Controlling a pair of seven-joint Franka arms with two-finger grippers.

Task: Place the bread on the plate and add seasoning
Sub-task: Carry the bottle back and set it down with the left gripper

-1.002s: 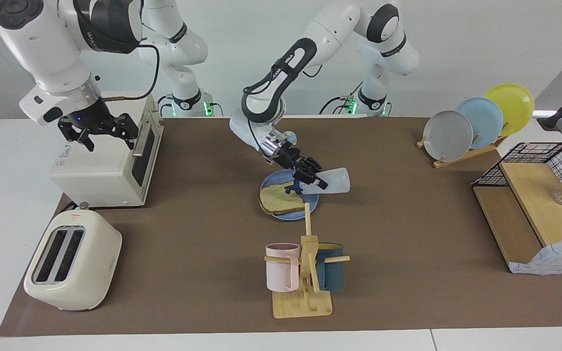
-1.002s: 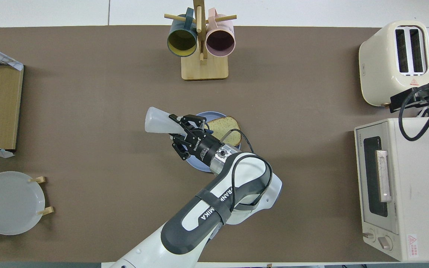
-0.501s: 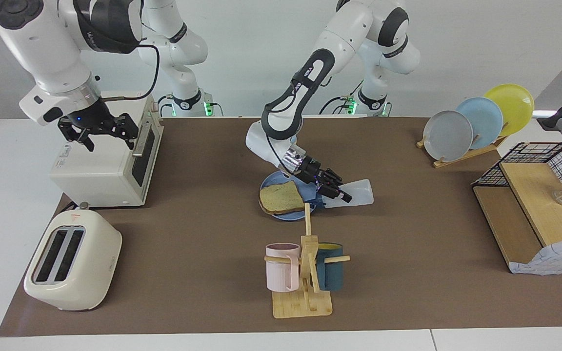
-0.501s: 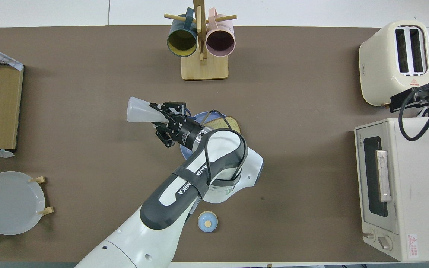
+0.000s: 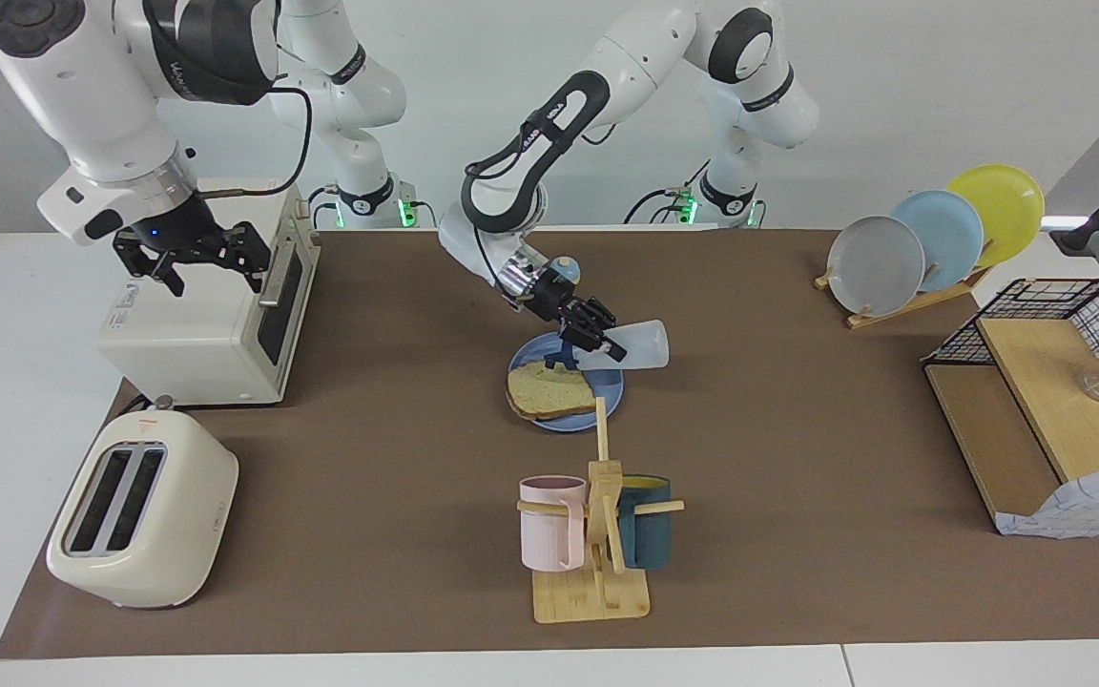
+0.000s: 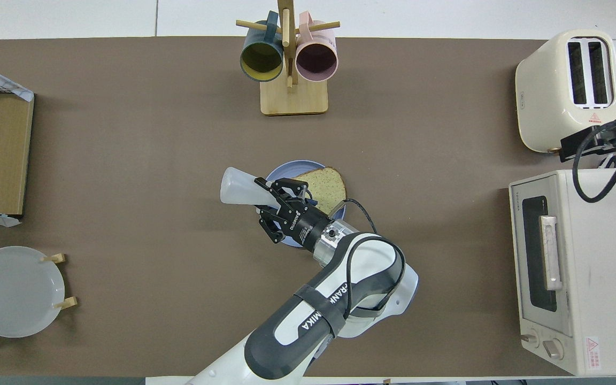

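Lab: robot arms (image 5: 549, 124), mock-kitchen tabletop (image 5: 798, 458)

Bread on plate, mid-table.
Your bread (image 5: 549, 389) lies on the plate (image 5: 612, 384); the mug rack (image 5: 597, 563) stands farther from the robots.

Bright, even light (probably from overhead); soft shadows lie under things, both views sharp.
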